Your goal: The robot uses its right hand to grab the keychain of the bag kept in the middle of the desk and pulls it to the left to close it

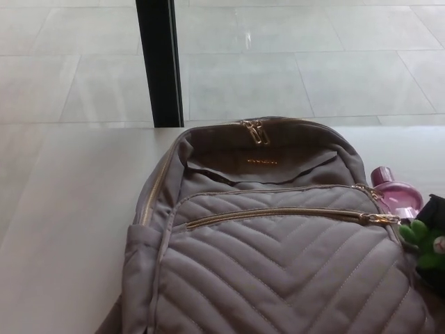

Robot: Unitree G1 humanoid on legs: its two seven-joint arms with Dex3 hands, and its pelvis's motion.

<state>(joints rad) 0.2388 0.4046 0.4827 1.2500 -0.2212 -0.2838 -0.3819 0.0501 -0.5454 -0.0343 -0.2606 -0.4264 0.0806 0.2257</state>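
Lying in the middle of the desk [62, 209], the bag [278, 271] is facing up, its main pocket gaping a little below two gold pulls [254, 131] at the top. The green keychain [424, 238] is sitting at the bag's right side, just beside the front zipper's pull [381, 218]. The right hand [438, 209] is showing only as a black sliver at the picture's right edge, touching the keychain; whether it is gripping cannot be told. A pink bottle [396, 193] is lying just behind.
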